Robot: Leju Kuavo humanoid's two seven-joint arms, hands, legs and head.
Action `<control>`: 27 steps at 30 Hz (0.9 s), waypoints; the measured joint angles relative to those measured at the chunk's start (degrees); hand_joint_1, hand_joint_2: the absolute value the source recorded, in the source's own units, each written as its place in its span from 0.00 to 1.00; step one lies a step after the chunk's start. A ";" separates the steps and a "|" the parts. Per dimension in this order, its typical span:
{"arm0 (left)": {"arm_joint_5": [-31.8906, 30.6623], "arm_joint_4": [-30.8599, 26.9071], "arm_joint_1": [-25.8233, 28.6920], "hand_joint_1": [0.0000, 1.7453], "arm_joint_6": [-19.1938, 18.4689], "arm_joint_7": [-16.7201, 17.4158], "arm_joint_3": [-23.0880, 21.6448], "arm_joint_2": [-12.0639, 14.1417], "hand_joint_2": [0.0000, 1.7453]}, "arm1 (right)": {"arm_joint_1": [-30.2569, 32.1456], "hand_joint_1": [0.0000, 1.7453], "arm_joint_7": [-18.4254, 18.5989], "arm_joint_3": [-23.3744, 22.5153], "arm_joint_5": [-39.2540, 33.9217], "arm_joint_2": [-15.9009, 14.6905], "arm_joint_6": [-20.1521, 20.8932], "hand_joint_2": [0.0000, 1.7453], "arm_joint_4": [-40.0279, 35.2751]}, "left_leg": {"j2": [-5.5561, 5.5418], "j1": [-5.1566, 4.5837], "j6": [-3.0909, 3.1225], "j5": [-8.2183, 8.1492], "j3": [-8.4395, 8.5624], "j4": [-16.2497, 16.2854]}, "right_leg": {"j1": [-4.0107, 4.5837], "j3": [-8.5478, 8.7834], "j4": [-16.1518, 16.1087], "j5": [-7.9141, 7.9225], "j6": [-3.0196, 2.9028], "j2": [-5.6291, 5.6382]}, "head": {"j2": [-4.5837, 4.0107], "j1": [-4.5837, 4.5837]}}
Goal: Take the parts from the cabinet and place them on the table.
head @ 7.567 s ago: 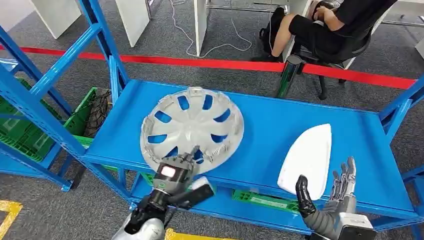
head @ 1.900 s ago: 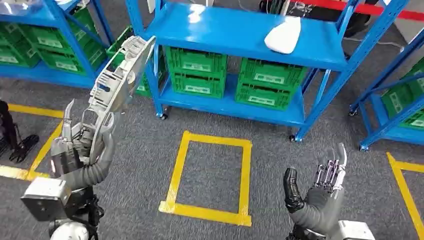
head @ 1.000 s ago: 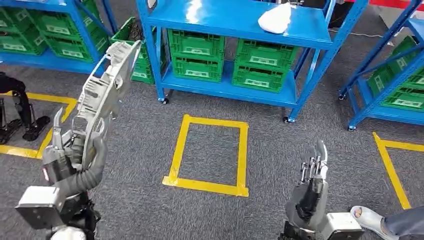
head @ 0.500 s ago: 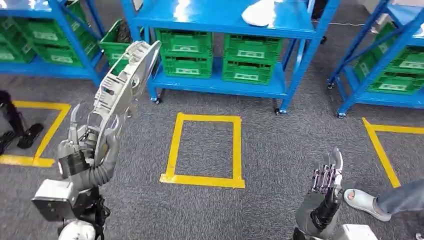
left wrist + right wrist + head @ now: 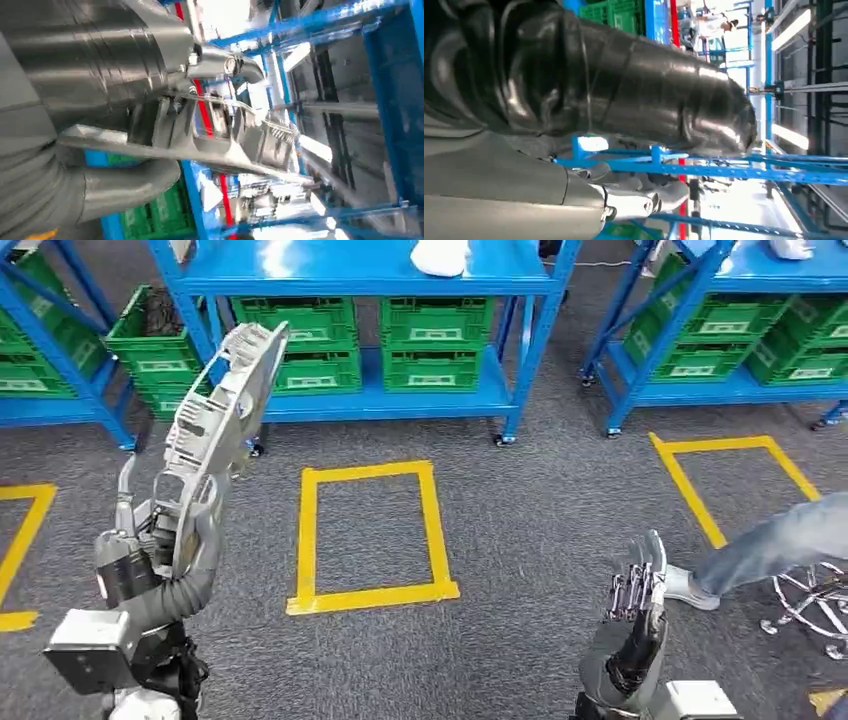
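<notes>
My left hand (image 5: 160, 530) grips the rim of a silver wheel cover (image 5: 222, 410), which stands on edge above it and leans toward the blue rack (image 5: 370, 280). The left wrist view has that cover (image 5: 210, 145) close up, clamped between my thumb and fingers (image 5: 115, 187). A white moulded part (image 5: 440, 255) lies on the rack's upper shelf. My right hand (image 5: 632, 615) is raised at the lower right with its fingers upright and apart, holding nothing; its dark fingers (image 5: 624, 85) show in the right wrist view.
Green crates (image 5: 432, 335) fill the rack's lower shelves, and more blue racks (image 5: 700, 320) stand left and right. A yellow taped rectangle (image 5: 368, 538) marks the grey carpet. A person's leg and shoe (image 5: 760, 550) reach in at the right beside a chair base (image 5: 815, 605).
The whole scene has shifted left as my view turned right; the rack is about as far away as before. The wheel cover stays in my left hand. The person's leg now reaches farther in.
</notes>
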 joint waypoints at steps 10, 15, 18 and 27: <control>1.66 0.02 0.06 1.00 0.57 -1.16 0.07 0.00 1.00 | -0.19 0.00 0.13 0.09 0.42 -0.20 0.00 0.00 -0.26 | 7.16 -1.48 -0.06 -0.07 -0.19 -0.23 | 2.62 5.50 -6.63 1.86 -3.66 -6.05 | 0.00 1.69; 1.99 0.09 0.03 1.00 0.74 -1.20 0.09 0.00 1.00 | -0.06 0.00 0.18 0.22 0.41 -0.26 0.00 0.00 -0.50 | 2.46 -1.25 -1.01 -3.42 -1.78 3.79 | 1.56 6.72 -9.57 3.81 -4.40 -2.60 | 0.00 1.31; 2.08 0.15 0.15 1.00 0.92 -1.24 0.07 0.13 1.00 | 0.17 0.00 0.22 0.50 0.39 -0.28 0.00 0.00 -0.39 | 0.96 -1.04 -1.57 -7.44 -7.33 15.20 | 1.42 6.31 -9.51 4.02 -4.49 -0.25 | 0.00 -0.01; 2.21 0.37 0.17 1.00 1.40 -1.11 0.09 0.22 1.00 | 0.50 0.00 0.39 0.68 0.37 -0.28 0.00 0.00 -0.26 | -2.20 -0.62 -0.82 0.19 -0.10 -0.04 | -0.01 4.14 -7.07 3.76 -1.22 6.65 | 0.00 -0.50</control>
